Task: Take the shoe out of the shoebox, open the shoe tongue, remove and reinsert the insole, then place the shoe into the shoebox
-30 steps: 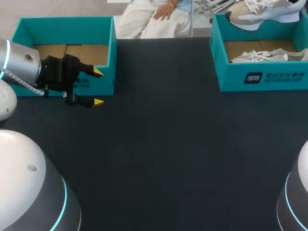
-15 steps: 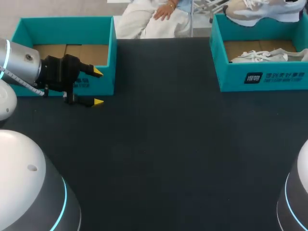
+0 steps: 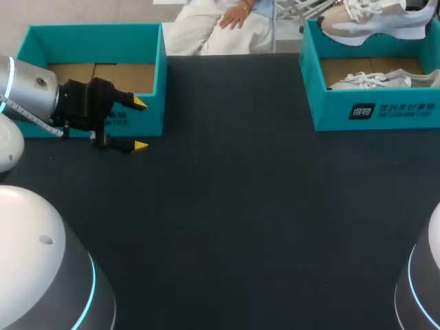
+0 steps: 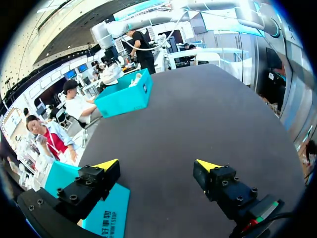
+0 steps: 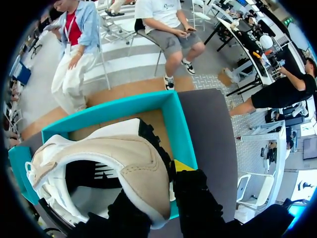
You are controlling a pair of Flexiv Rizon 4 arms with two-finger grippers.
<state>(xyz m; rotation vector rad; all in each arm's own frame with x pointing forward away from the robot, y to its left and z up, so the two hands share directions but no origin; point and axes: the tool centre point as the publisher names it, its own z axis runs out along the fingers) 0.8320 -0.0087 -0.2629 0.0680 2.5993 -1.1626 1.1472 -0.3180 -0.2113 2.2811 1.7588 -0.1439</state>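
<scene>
The right end effector (image 5: pixel 166 179) is gripping the shoe (image 3: pixel 375 20) by its heel. In the right wrist view one yellow tip is pressing on the outside of the heel, while the other finger is hiding behind the beige upper. The shoe, a beige and white sneaker with white laces, is hanging over the far part of the shoebox (image 3: pixel 344 113), which is sitting at the table's 1 o'clock corner. In the head view its toe is pointing toward 9 o'clock. Whether its sole is touching the box's back wall cannot be told.

A second shoe (image 3: pixel 385 79) is lying inside the same shoebox, on the brown cardboard floor against the front wall, its white laces showing.

The left end effector (image 3: pixel 140 124) is hovering at about 10 o'clock on the dark table (image 3: pixel 240 206). Its two yellow-tipped fingers are standing wide apart and holding nothing. It is pointing toward 3 o'clock, with the silver left arm (image 3: pixel 27 89) coming in from the 9 o'clock edge. One of its fingers is sitting just in front of the other teal box (image 3: pixel 93 34), which is standing at the 11 o'clock corner and showing its own cardboard floor. In the left wrist view the shoebox is lying well ahead of the spread fingers, across the bare table top.
</scene>
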